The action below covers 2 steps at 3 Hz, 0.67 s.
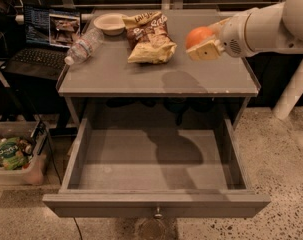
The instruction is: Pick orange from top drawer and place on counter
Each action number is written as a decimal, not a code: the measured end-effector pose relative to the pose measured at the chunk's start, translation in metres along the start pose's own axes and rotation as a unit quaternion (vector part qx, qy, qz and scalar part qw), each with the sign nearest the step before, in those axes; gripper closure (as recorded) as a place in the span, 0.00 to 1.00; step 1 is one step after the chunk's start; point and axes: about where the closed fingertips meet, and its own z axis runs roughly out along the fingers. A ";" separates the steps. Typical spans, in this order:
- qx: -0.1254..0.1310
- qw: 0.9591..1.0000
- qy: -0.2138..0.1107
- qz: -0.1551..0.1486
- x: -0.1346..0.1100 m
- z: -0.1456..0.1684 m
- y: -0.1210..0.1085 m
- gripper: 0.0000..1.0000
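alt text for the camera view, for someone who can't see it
The gripper on a white robot arm, jaws shut on a small round bright orange, hangs above the right side of a flat grey counter. Below it a wide grey top drawer is pulled open. A yellow chip bag, clear plastic bottle and pale bowl lie on the counter.

One view only, high in front of the open drawer (141, 159), facing down toward the counter's (116, 76) far edge, fairly near, gripper (205, 39) above the counter near its right edge, clasped around the orange (196, 34).
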 end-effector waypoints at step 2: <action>-0.004 0.999 0.042 0.033 0.030 0.050 -0.020 1.00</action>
